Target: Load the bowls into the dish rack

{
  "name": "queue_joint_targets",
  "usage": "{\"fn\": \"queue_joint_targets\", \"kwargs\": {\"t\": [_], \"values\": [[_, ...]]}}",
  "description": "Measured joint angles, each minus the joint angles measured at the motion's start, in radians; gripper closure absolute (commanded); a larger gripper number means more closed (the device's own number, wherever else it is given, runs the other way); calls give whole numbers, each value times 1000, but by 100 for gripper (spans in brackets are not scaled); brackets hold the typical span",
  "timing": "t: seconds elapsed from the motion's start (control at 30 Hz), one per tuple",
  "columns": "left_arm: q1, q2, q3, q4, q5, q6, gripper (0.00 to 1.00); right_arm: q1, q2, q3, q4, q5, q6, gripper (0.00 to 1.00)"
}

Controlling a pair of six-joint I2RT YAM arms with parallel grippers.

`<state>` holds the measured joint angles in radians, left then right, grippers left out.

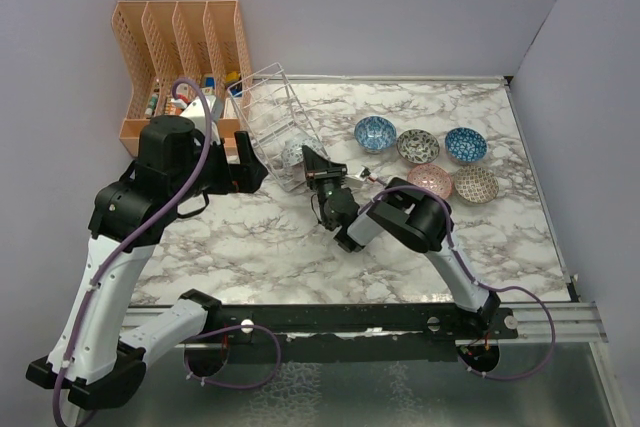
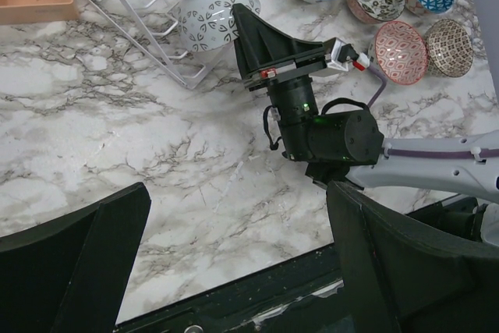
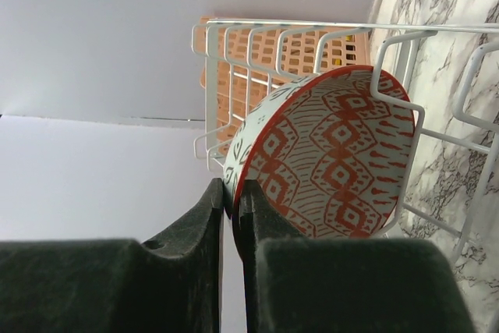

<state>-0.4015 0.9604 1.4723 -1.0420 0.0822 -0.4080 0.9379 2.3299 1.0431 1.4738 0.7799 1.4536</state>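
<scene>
My right gripper [image 3: 232,200] is shut on the rim of a bowl [image 3: 335,154], white with dark leaf marks outside and red lattice inside. The bowl stands on edge among the wires of the dish rack [image 3: 312,29]. The top view shows this bowl [image 1: 293,154], the right gripper [image 1: 312,159] and the rack [image 1: 275,117] tipped at the back left. Several more bowls sit at the back right: two blue [image 1: 375,133] [image 1: 465,144], a grey one [image 1: 418,145], a pink one [image 1: 429,180], a brownish one [image 1: 474,185]. My left gripper [image 2: 238,216] is open and empty above the marble.
An orange slotted organizer [image 1: 180,57] with small items stands at the back left corner, just left of the rack. My left arm [image 1: 165,177] hovers just left of the rack. Walls close the back and both sides. The table's black front rail [image 1: 350,317] runs along the near edge.
</scene>
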Motion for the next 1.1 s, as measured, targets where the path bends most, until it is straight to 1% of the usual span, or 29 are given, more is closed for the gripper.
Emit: {"fn": "queue_joint_targets", "kwargs": {"t": [0.03,0.07,0.13,0.2,0.23,0.33,0.37,0.4,0.43,0.6,0.83,1.1], "values": [[0,-1,-1,0,0,0,1,0,0,-1,0,-2,0,73],[0,-2,-1,0,1,0,1,0,-2,-2,0,-5,-1,67],[0,-5,-2,0,1,0,1,0,-2,-16,-1,-10,-9,61],[0,-6,-2,0,3,0,1,0,-2,-33,-1,-11,-11,43],[0,-6,-1,0,3,0,1,0,-2,-41,-1,-11,-12,37],[0,-6,-1,0,4,0,1,0,0,-68,-3,-11,-26,32],[0,-6,-2,0,4,0,1,0,0,-78,-3,-11,-29,24],[0,-6,-1,0,4,0,1,0,0,-84,-3,-11,-32,9],[0,-6,-1,0,4,0,1,1,0,-89,-3,-11,-32,1],[0,-4,-1,0,4,-1,1,1,-6,-119,-8,-30,-63,1],[0,-2,-1,0,4,-3,1,-4,-47,-120,-8,-65,-100,1],[0,2,2,0,4,-5,1,-16,-65,-68,-10,-133,-123,1]]}}
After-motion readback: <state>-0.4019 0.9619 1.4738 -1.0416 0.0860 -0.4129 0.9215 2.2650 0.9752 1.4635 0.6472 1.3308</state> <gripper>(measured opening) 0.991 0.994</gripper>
